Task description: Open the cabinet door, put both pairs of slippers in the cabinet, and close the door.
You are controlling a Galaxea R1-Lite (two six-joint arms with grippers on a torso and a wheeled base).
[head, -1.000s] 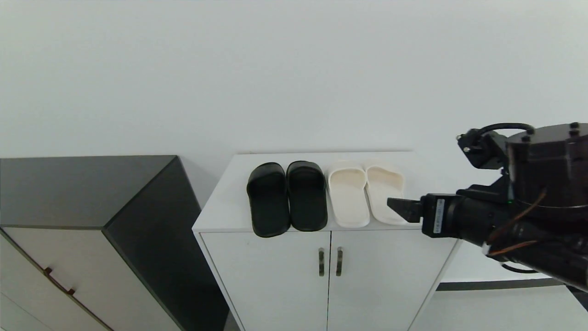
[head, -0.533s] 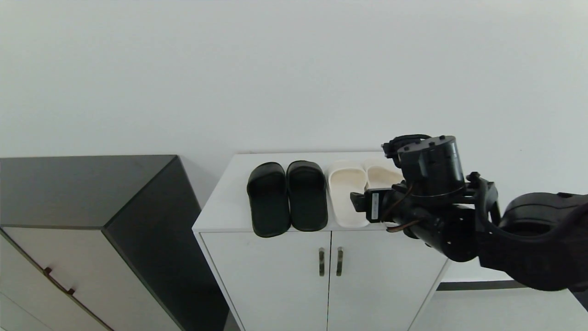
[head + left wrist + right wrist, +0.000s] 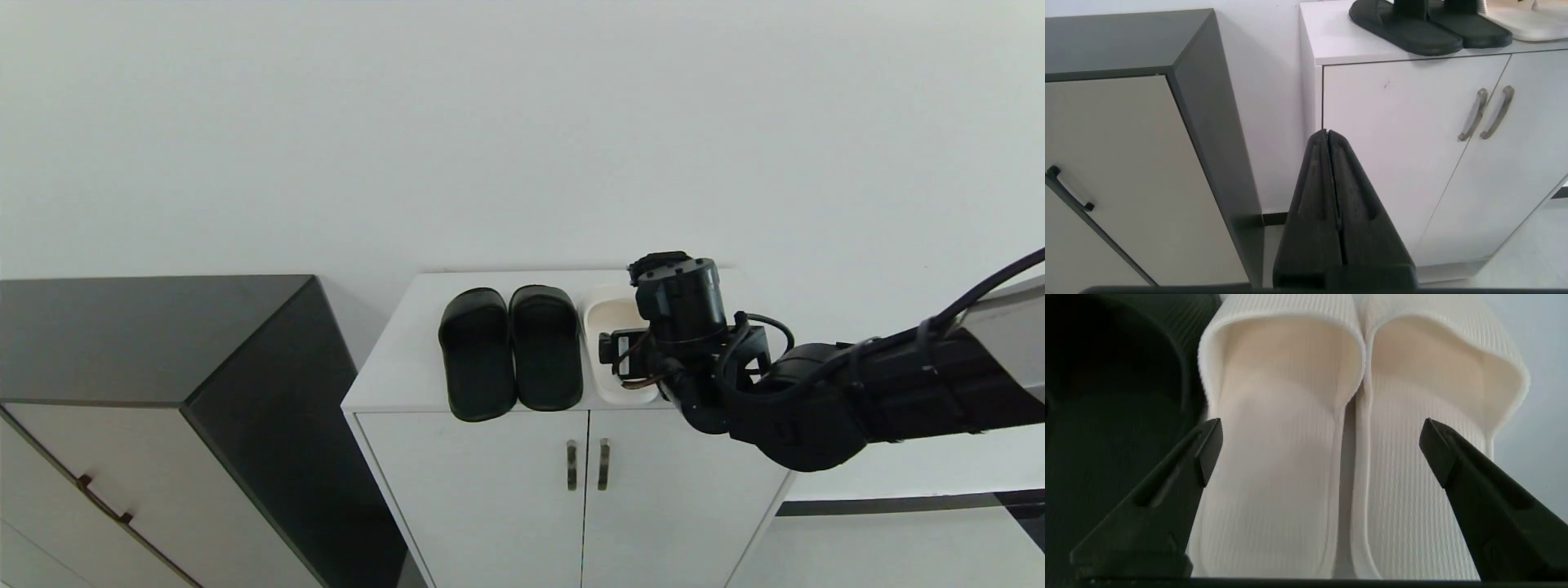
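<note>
Dark cabinet (image 3: 245,392) — L of white cabinet (image 3: 490,490)

A plain white wall (image 3: 522,122) closes the back of the room and is lit evenly. On the left side stands a dark grey chest (image 3: 163,343) with a flat top and a dark side panel. Its front (image 3: 122,457) is light beige and carries a thin dark handle (image 3: 102,500). Low on the right, a dark skirting strip (image 3: 882,505) runs along the foot of the wall, and below it lies a pale, smooth floor (image 3: 898,551). The light is soft and gives only faint shadows.
</note>
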